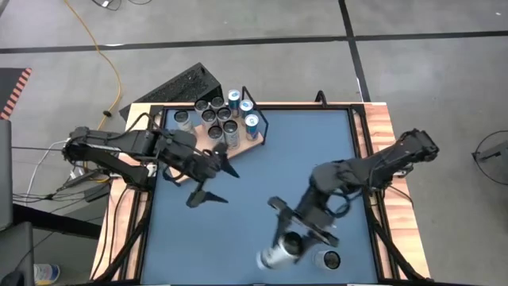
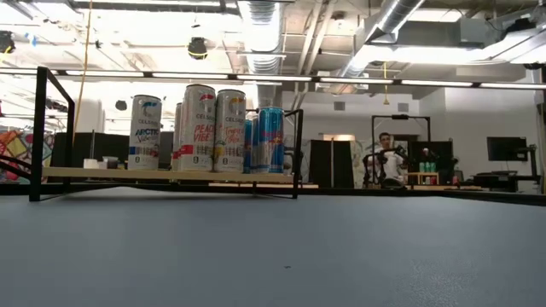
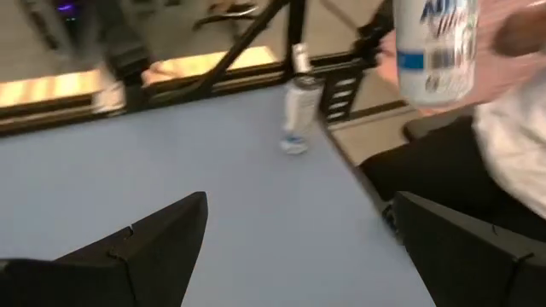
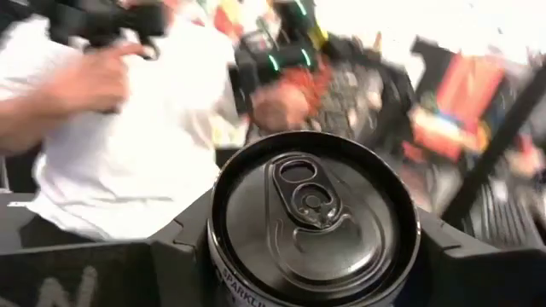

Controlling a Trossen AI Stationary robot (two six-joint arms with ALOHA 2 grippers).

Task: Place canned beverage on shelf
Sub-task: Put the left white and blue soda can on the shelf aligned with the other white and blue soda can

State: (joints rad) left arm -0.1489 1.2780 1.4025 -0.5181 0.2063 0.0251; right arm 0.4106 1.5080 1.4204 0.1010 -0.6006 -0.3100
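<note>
The right jaws (image 1: 295,238) pinch a can (image 1: 278,254), lifted. Left jaws (image 1: 213,184) hang spread. Next, I judge, carry it to the shelf (image 1: 208,145), beside the cans already there.

Light: you get bright ceiling fixtures (image 2: 256,17), glaring in low view | Shadows: soft on your tabletop (image 1: 262,175) | Blur: both wrist views smeared; can (image 4: 314,217) top stays readable.
</note>
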